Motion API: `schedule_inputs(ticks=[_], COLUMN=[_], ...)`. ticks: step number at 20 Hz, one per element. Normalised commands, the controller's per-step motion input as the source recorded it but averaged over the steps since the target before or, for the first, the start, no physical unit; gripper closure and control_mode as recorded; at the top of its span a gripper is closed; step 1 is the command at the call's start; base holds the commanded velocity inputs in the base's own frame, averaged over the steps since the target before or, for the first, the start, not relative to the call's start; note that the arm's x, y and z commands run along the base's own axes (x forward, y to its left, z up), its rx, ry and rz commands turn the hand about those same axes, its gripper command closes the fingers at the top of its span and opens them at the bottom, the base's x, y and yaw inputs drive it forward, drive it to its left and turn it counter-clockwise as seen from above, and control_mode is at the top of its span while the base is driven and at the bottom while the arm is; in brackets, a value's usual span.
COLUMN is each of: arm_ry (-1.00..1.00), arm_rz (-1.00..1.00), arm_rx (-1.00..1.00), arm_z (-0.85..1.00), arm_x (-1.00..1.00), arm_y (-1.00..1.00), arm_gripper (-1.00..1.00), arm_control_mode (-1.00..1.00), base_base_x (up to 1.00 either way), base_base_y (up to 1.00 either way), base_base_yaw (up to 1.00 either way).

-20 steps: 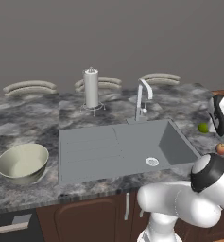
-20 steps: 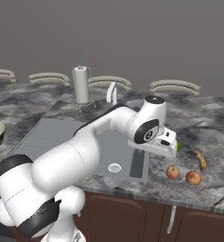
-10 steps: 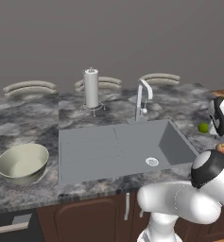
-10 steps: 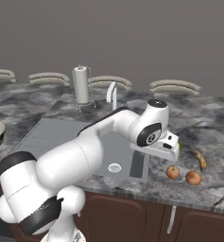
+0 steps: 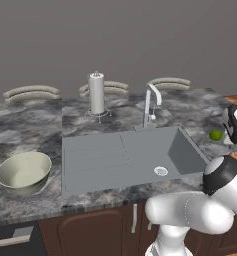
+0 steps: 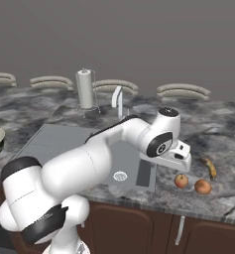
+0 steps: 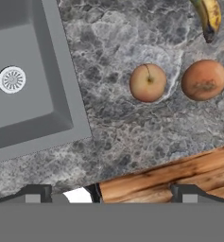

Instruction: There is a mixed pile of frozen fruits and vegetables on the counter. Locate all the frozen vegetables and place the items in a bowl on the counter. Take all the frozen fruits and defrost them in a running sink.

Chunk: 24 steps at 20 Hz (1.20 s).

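A: Claw (image 7: 111, 191) status?

B: Fingers spread wide, nothing gripped. It is hung over the table (image 7: 127, 137) near the front edge, right of the sink (image 7: 23, 90).

A: Task items?

B: In the hand view, an apple-like fruit (image 7: 148, 82) with a stem dimple is seen, pale red-yellow, and touching nothing. Just beside it an orange-brown lump (image 7: 204, 79), rounder, with a dull blotch. A banana (image 7: 208, 16) lies past them. All are also seen in the right base view: apple (image 6: 181, 181), lump (image 6: 203, 186). A lime-green ball (image 5: 216, 134) sits farther back on the table, right of the sink. The bowl (image 5: 24, 172) is well apart, on the far left.

A: Handling?

B: Judged small, light, hard if frozen, likely slick and prone to rolling. The apple should be taken across its widest middle from above, fingers on opposite sides, not at the stem.

A: Sink?

B: Drain (image 7: 11, 79) visible, basin bare; whether water is running cannot be told.
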Motion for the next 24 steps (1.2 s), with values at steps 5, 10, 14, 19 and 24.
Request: schedule_inputs(ticks=[5,10,14,19,24], arm_ry=[0.01,0.02,0.01,0.01,0.01], arm_rz=[0.00,0.00,0.00,0.00,0.00], arm_rx=[0.00,0.00,0.00,0.00,0.00], arm_z=[-0.05,-0.06,-0.06,-0.09,-0.10], arm_x=[0.00,0.00,0.00,0.00,0.00], arm_y=[-0.13,-0.03,-0.04,-0.10,-0.07], arm_gripper=[-1.00,-1.00,-1.00,-1.00,-1.00], arm_control_mode=[-1.00,-1.00,-1.00,-1.00,-1.00], base_base_x=[0.00,0.00,0.00,0.00,0.00], base_base_y=[0.00,0.00,0.00,0.00,0.00], base_base_yaw=[0.00,0.00,0.00,0.00,0.00])
